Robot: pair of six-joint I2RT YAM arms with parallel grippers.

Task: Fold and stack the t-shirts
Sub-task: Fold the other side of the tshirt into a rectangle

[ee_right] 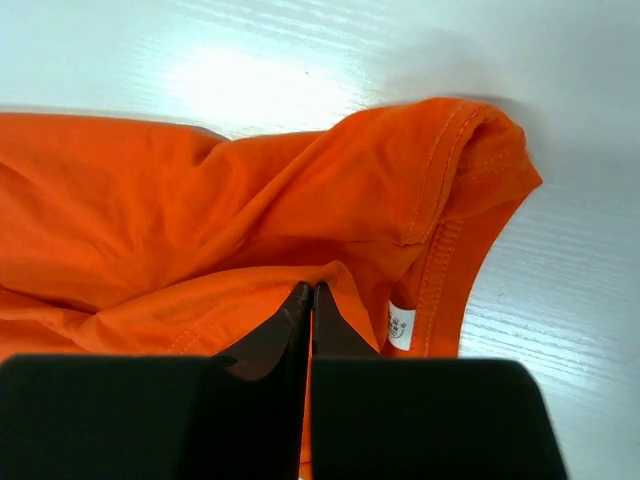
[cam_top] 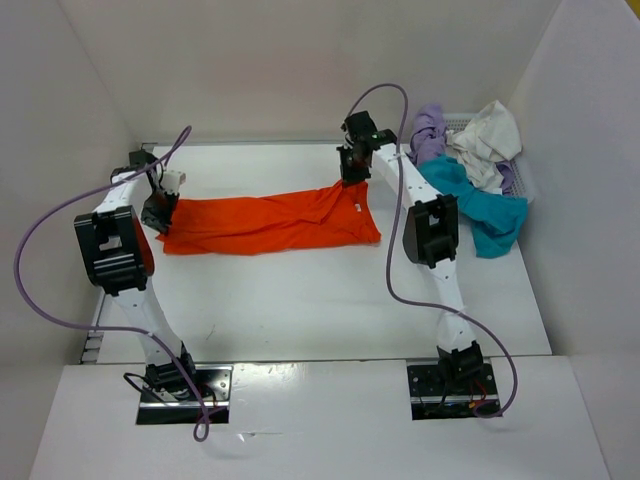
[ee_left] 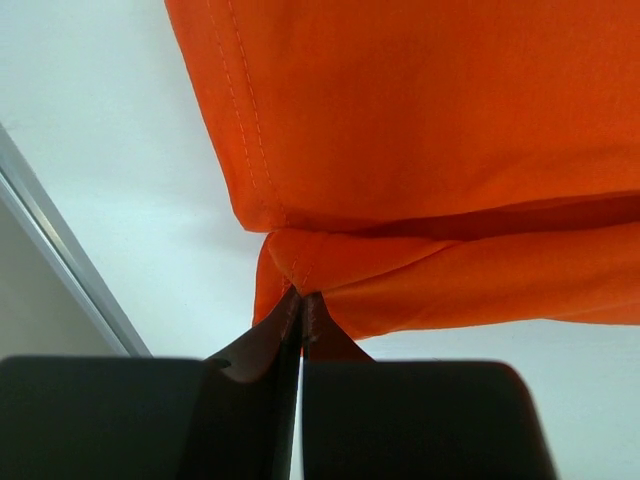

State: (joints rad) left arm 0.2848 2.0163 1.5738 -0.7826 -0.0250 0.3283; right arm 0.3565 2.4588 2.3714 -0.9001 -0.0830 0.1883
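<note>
Where orange t-shirt (cam_top: 265,222) lies, white table (cam_top: 300,300), walls (cam_top: 300,60)

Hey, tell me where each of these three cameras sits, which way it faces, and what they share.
Top external: above and behind the arm bases, looking down on the table; left arm and right arm show whole, the orange t-shirt stretched between them.
Left wrist: on the left arm, looking along the left gripper, shut on a hemmed shirt edge.
Right wrist: on the right arm, looking along the right gripper, shut on cloth beside the collar label.
Shared: all three show the orange t-shirt.
</note>
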